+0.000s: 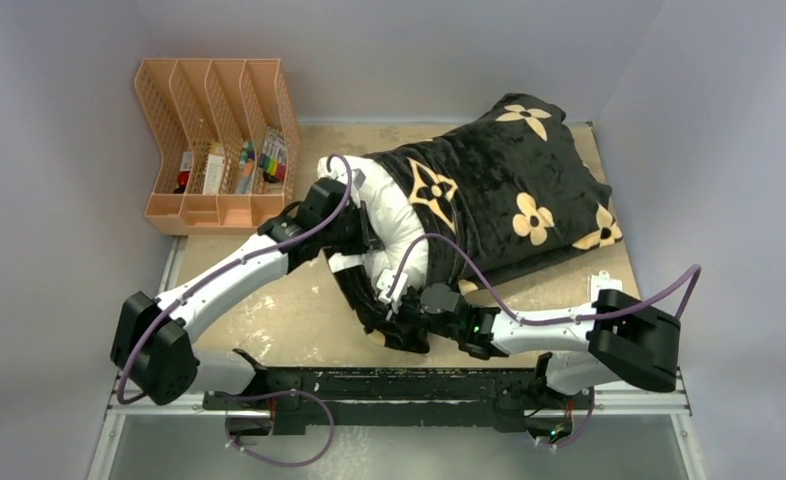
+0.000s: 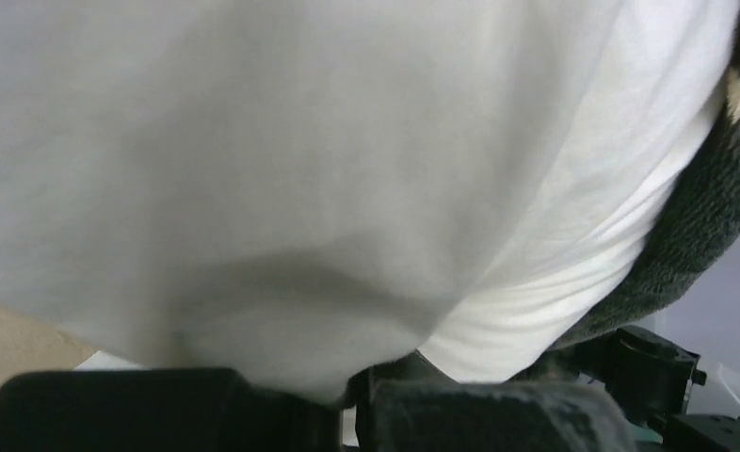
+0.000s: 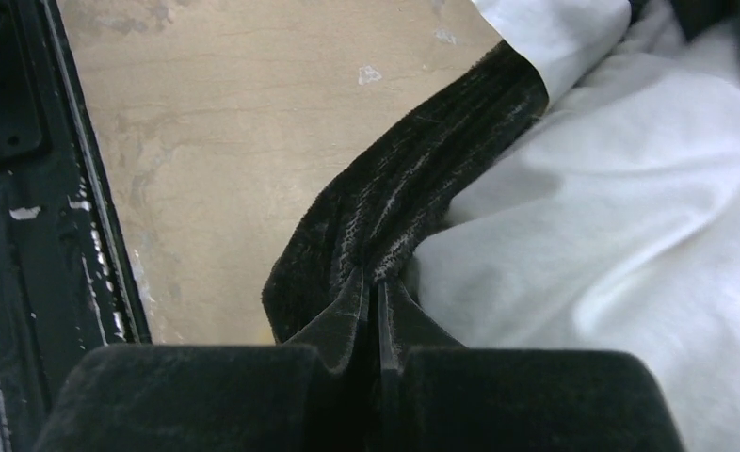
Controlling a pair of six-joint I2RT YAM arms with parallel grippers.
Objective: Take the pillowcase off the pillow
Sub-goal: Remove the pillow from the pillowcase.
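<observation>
Your pillowcase [image 1: 509, 190] lies across the far right of the desk [image 1: 269, 320], with the pillow [image 1: 394, 235] bulging out of its left opening. Both look soft, light and slack. Your right end effector [image 3: 376, 292] is clamped on the black hem, and your left end effector [image 2: 347, 400] pinches white pillow cloth. Both seem sensible holds.

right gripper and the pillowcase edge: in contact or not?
Touching. The right wrist view shows the right gripper pinched shut on a fold of the black pillowcase, with the fabric bunched between its fingertips.
</observation>
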